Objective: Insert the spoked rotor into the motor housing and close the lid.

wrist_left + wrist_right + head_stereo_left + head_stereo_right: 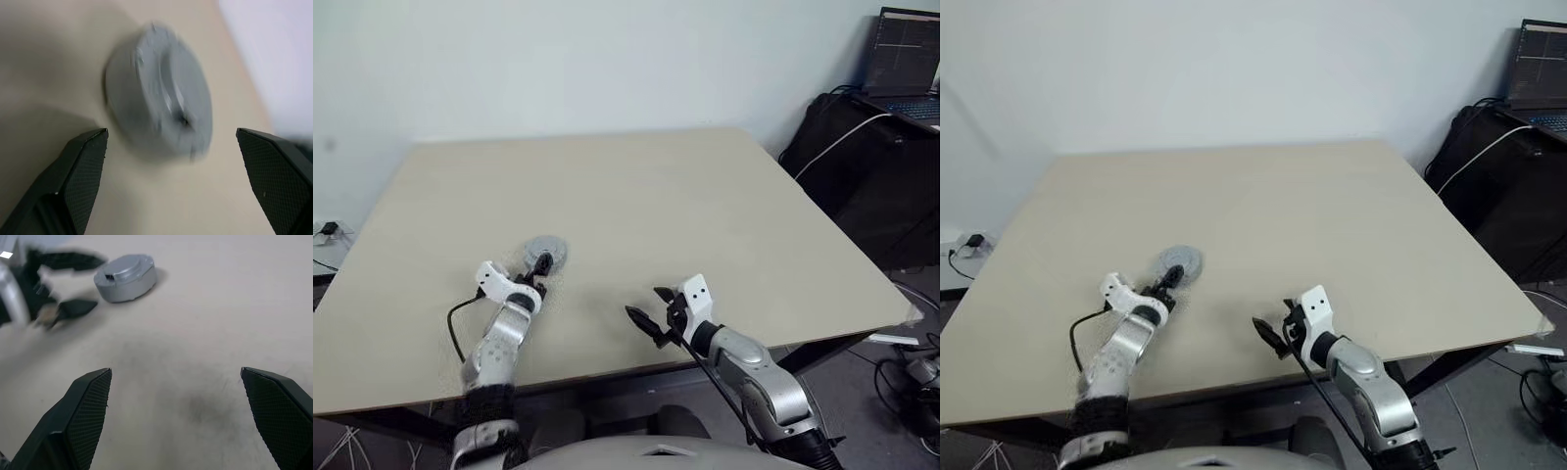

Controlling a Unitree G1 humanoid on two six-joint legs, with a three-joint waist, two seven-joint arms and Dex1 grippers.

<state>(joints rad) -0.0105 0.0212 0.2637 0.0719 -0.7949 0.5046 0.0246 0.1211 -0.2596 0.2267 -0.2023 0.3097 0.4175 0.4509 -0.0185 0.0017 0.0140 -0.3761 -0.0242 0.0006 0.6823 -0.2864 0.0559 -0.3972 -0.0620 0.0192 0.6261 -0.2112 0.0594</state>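
On a pale wooden table [636, 196]: at about eight o'clock of the tabletop, the left gripper [541, 275], black fingers [73, 308] spread wide and holding nothing, just short of a closed silver assembly with the lid [126, 269] seated on top, smooth, round, slightly raised at the centre. Resting flat on the bare surface just beyond the fingertips, free of both of them, with a small dark notch showing on the lid's upper face. From the left wrist, seen between the two parted pads [83, 166], tilted in view and blurred; whether the motor housing and the spoked rotor sit beneath the cap, impossible to tell. Toward five o'clock, near the front edge of the table, the right gripper [650, 315], jaws likewise fully apart and empty, angled toward the left arm and well apart from the silver piece. Ahead of it, bare tabletop marked by a faint dark smudge [195, 406]. Off the table at two o'clock, a dark desk [871, 166] with an open laptop [904, 61] and a white cable [842, 137].
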